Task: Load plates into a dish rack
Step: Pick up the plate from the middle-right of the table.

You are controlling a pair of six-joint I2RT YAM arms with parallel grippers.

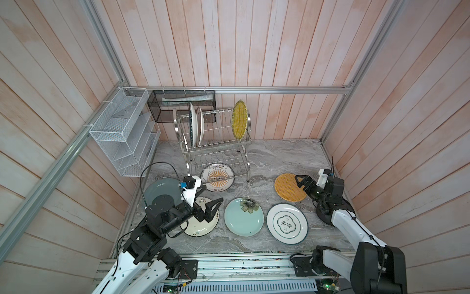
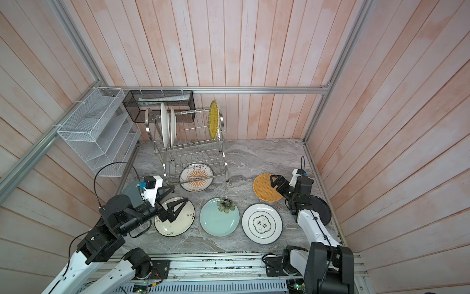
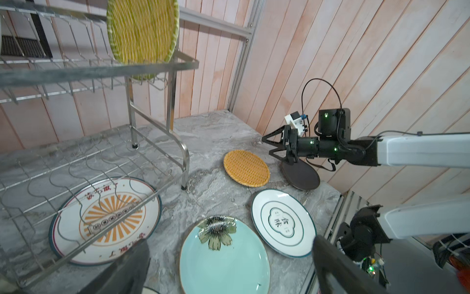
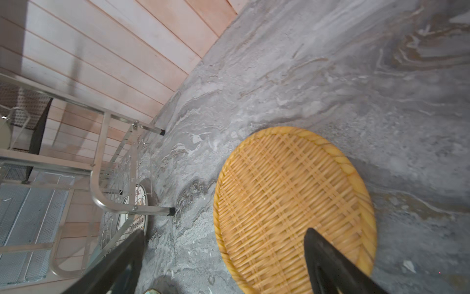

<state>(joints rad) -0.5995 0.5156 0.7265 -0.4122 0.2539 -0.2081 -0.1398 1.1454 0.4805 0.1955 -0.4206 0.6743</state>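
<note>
Two-tier steel wire dish rack (image 1: 216, 146): the upper tier holds two glossy white plates (image 1: 194, 127) and a woven yellow plate (image 1: 239, 123), upright in slots. A sunburst plate (image 1: 217, 177) lies flat beneath the lower wires. Left gripper (image 1: 217, 205), jaws spread, over the cream floral plate (image 1: 203, 227). Right gripper (image 1: 298, 182), jaws spread, over the round woven orange plate (image 1: 287, 189) on the marbled tabletop (image 1: 279, 157).

Walls (image 1: 229, 51): pale pink-and-white wooden planks on three sides.
Frame: aluminium rail (image 1: 279, 89) across the back wall, matching posts in the corners.
Worktop (image 1: 279, 157): grey marbled slab.
White mesh shelf basket (image 1: 122, 132): tiered, tied to the left-hand rail.
Black mesh box (image 1: 162, 112): hung from the back rail, papers inside.
Light: even, soft.
</note>
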